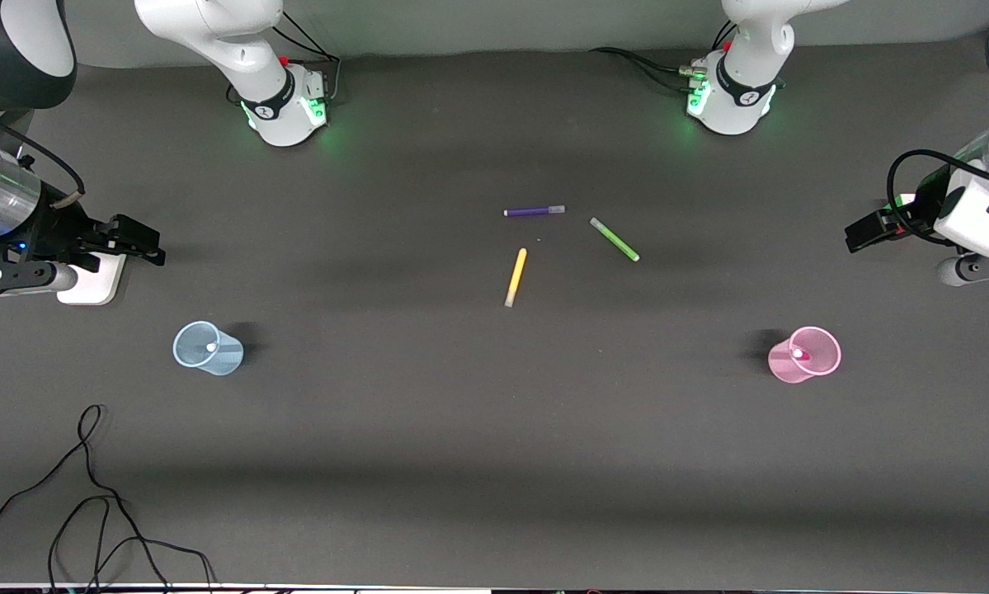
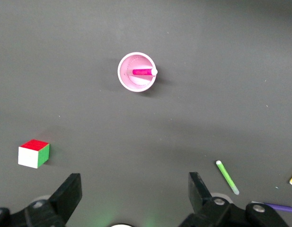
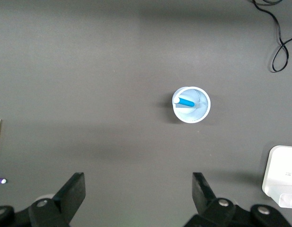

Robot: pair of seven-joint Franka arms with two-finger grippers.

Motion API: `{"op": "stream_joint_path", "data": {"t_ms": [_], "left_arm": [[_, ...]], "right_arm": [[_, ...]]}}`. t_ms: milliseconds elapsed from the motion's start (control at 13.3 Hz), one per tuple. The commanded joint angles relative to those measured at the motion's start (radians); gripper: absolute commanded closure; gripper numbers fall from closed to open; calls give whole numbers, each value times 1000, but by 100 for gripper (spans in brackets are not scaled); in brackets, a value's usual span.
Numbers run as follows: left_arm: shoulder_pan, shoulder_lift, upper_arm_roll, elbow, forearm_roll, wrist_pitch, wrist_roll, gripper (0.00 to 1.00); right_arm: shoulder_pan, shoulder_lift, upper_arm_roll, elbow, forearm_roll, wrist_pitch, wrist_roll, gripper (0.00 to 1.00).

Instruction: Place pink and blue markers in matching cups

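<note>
Already, in the front view, both cups stand upright and well apart on the worktop (image 1: pixel 494 462): the blue cup (image 1: pixel 207 348) toward the right arm's end, the pink cup (image 1: pixel 805 355) toward the left arm's end, each showing only a pale pen tip. A purple pen (image 1: pixel 534 211), green pen (image 1: pixel 614 239) and yellow pen (image 1: pixel 515 277) lie between them, farther from the camera. The right gripper (image 1: pixel 135 239) and left gripper (image 1: pixel 861 231) hang at the table's ends, both arms apparently waiting.

From the left wrist view, the pink marker (image 2: pixel 144 72) leans inside the pink cup (image 2: pixel 137 72); that gripper's (image 2: pixel 135 189) fingers stand wide and empty. A coloured cube (image 2: pixel 34 153) appears in full only here.

From the right wrist view, the blue marker (image 3: pixel 185 101) leans in the blue cup (image 3: pixel 191 104), the right gripper (image 3: pixel 138 189) wide and empty.

Little looks left to do; the likeliest risk is an arm's sweep tipping these light cups.
</note>
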Motion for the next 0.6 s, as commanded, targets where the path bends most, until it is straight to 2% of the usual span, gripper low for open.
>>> {"op": "stream_joint_path", "data": {"t_ms": [0, 150, 226, 376, 451, 526], "left_arm": [[-33, -21, 12, -35, 26, 30, 20, 0], [-84, -16, 21, -37, 43, 32, 18, 0], [-111, -12, 50, -34, 43, 37, 18, 0], [-281, -9, 225, -32, 43, 44, 18, 0], [-312, -9, 266, -32, 42, 43, 20, 0], [-316, -10, 273, -30, 42, 37, 20, 0]], "right_arm": [[5, 29, 4, 16, -13, 12, 28, 0], [3, 32, 4, 16, -13, 15, 28, 0], [3, 30, 3, 16, -13, 15, 28, 0], [3, 32, 3, 16, -13, 15, 28, 0], [3, 33, 3, 16, -13, 15, 28, 0], [3, 35, 3, 16, -13, 15, 28, 0]]}}
